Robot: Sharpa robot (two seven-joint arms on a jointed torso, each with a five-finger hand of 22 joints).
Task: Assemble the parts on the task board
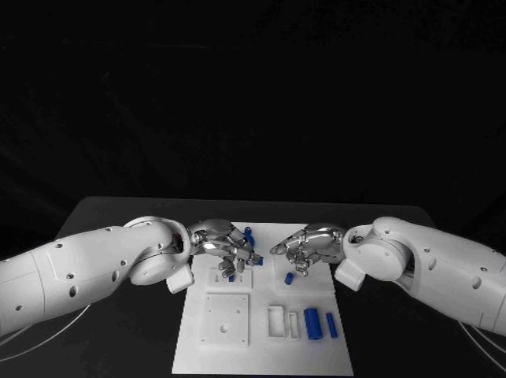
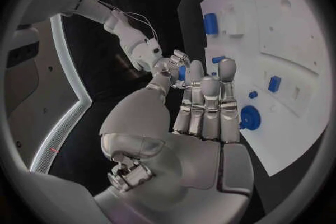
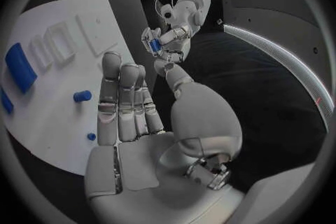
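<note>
Parts (image 1: pixel 312 323) lie loose at the near end of the task board (image 1: pixel 208 358). They look small, stiff and probably light and slick, best pinched across their flat sides. Farther on, the left hand (image 1: pixel 224 246) pinches one blue piece (image 3: pixel 150 45), and the right hand (image 1: pixel 309 246) hovers empty with its fingers curled.

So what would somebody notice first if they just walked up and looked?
Probably the two silver hands, left hand and right hand, hovering close together over the far end of the white task board. Next, the bright blue parts lying on the board's near right side.
</note>
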